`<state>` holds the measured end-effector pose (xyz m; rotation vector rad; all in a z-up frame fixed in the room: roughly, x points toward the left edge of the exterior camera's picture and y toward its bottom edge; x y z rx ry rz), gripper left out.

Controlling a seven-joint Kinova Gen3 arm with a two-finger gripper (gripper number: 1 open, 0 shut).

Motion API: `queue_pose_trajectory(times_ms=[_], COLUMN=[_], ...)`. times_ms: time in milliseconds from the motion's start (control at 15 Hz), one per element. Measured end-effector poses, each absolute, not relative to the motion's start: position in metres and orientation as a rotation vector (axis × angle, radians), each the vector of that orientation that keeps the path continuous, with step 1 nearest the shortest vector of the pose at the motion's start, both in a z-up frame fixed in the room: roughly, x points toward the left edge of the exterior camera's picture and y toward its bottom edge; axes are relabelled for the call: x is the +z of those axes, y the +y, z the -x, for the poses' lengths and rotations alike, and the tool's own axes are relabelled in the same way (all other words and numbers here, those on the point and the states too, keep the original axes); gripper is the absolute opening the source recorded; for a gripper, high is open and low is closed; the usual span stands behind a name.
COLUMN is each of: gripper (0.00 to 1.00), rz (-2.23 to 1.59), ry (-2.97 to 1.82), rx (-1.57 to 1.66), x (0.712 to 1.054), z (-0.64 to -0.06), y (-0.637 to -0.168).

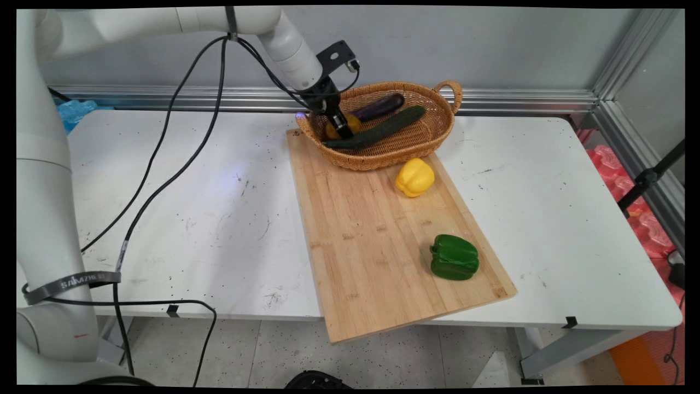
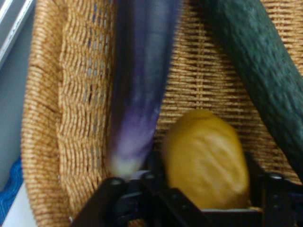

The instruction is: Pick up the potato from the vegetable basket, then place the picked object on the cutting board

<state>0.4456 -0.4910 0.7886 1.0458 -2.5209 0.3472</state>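
Observation:
My gripper (image 1: 343, 130) reaches down into the left end of a wicker basket (image 1: 383, 158). Its fingers stand on both sides of an orange-yellow round fruit (image 1: 350, 123) and press against it. In the hand view the fruit (image 2: 206, 161) fills the gap between the fingers (image 2: 154, 168), so the gripper (image 2: 203, 165) is shut on it. A purple eggplant (image 2: 142, 71) lies just left of the fruit, and a dark green cucumber (image 2: 265, 71) lies to its right, both on the basket's woven floor (image 2: 71, 118). In the main view the eggplant (image 1: 377, 108) lies behind the cucumber (image 1: 383, 128).
The basket rests on the far end of a wooden cutting board (image 1: 372, 246). A yellow bell pepper (image 1: 415, 177) sits on the board just in front of the basket. Nearer the board's front right corner lies a green bell pepper (image 1: 454, 257). Black cables (image 1: 164, 164) hang over the table's left half.

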Motion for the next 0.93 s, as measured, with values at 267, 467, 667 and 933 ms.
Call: queue_pose_trajectory(times_ms=[267, 467, 667, 933], gripper=[0.00, 0.00, 0.00, 0.00], rz=[-1.023, -0.996, -0.975, -0.936], ry=[-2.534, -2.545, -2.546, -2.526], rx=[0.349, 0.361, 0.376, 0.424], x=[0.786, 0.792, 0.802, 0.835], z=[-0.444, -0.445, -0.446, -0.447], y=[-0.492, -0.489, -0.484, -0.471])
